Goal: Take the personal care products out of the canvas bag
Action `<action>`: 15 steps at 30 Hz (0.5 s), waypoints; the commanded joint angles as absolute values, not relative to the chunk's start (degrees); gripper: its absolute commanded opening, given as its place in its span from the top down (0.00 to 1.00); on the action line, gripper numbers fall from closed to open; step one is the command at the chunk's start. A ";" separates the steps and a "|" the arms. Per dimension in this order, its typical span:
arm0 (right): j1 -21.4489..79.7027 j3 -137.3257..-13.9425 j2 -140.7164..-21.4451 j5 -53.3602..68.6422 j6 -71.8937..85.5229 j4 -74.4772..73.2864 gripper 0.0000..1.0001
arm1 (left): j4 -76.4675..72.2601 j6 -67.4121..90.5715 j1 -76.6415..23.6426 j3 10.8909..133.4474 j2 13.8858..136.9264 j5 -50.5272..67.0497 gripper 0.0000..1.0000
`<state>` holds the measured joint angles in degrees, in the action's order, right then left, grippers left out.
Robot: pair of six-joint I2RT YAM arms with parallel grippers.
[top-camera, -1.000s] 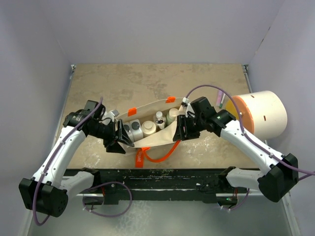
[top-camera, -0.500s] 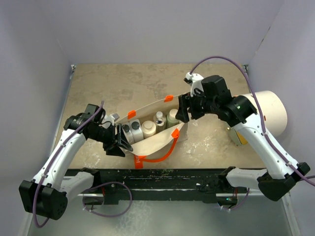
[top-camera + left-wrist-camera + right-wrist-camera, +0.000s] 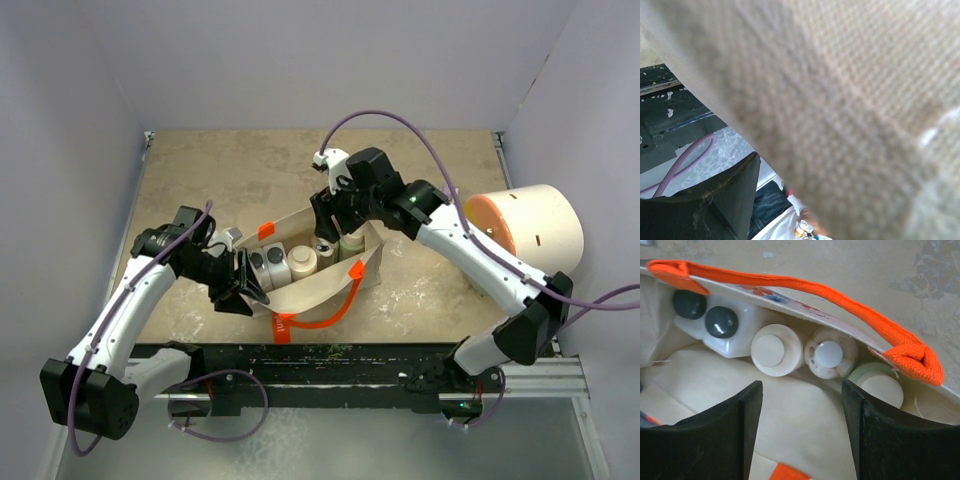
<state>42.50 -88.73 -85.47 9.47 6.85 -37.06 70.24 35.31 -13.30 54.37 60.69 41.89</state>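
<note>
Left pincer (image 3: 243,285): at the left end of the canvas bag (image 3: 312,288), cloth apparently running between its fingers. Weave fills the wrist view, so whether it clamps cannot be told.

Canvas bag: on the surface (image 3: 250,170), mouth up and open.

Contents, in a row against the wall with the orange handle (image 3: 815,292):
- two white bottles (image 3: 721,322), dark grey caps
- beige bottle (image 3: 769,350)
- clear bottle (image 3: 830,355)
- pale green bottle (image 3: 880,385)

Right pincer (image 3: 801,395): above the row, spread wide, holding nothing.

Cream cylinder (image 3: 530,232): far right.
</note>
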 commanded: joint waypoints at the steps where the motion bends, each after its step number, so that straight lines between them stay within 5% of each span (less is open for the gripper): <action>1: 43.05 -85.54 -86.06 4.93 5.57 -28.29 0.35 | 70.79 34.16 -13.27 56.44 62.99 36.56 0.43; 15: 43.12 -66.92 -83.91 16.01 -23.98 -12.59 0.36 | 71.29 33.40 -13.25 59.41 65.17 36.41 0.43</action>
